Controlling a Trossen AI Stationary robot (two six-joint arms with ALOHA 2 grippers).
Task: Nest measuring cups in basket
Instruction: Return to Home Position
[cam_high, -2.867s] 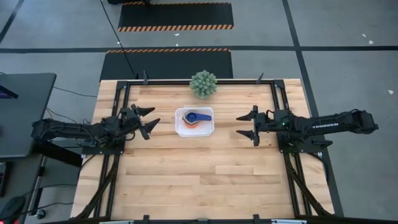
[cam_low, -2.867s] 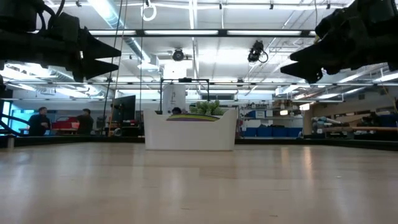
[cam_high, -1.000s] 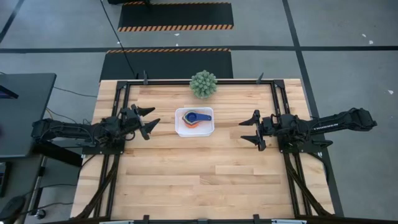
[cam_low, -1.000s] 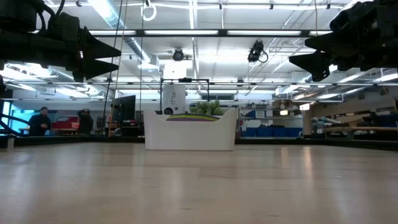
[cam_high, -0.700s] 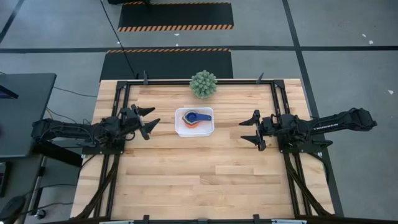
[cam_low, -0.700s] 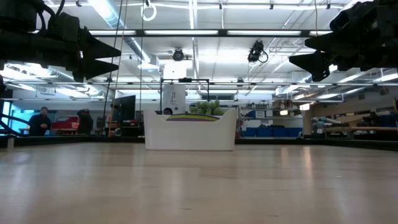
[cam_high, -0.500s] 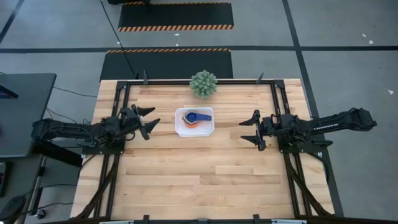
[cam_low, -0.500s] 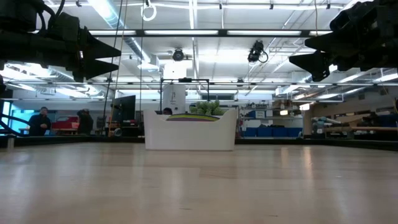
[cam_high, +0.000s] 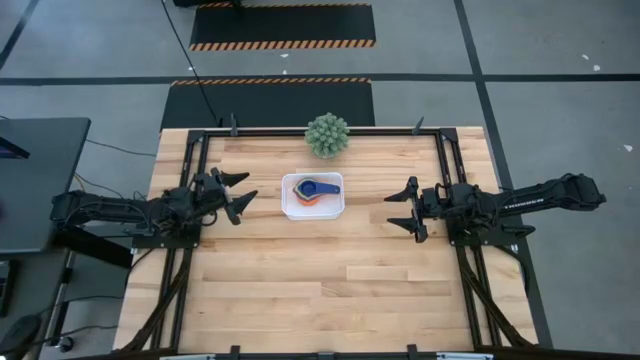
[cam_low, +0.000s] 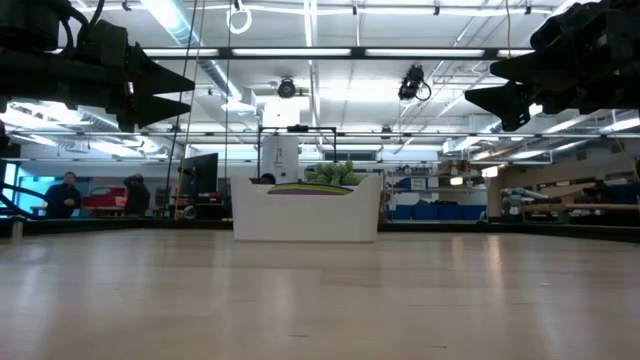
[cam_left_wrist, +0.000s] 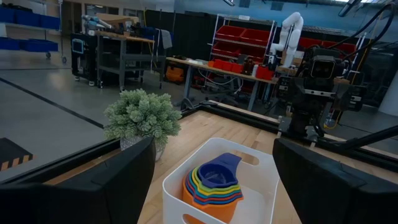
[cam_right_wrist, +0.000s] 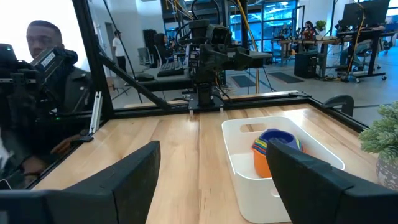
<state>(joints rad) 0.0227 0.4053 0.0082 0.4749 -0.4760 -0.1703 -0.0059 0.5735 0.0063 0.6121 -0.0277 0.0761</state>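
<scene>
The measuring cups (cam_high: 316, 190) sit nested in one stack inside the basket (cam_high: 312, 211), a little toward 12 o'clock from the middle of the table (cam_high: 320, 290). Only the dark blue top cup shows whole; the ones beneath appear as thin coloured rims, and in the low view the basket's wall hides all but a sliver of them. The left gripper (cam_high: 250, 187) hangs at 9 o'clock from the basket and the right gripper (cam_high: 387, 210) at 3 o'clock, both well clear of it with fingers spread and empty, and the plant (cam_high: 327, 135) stands at the basket's 12 o'clock.
</scene>
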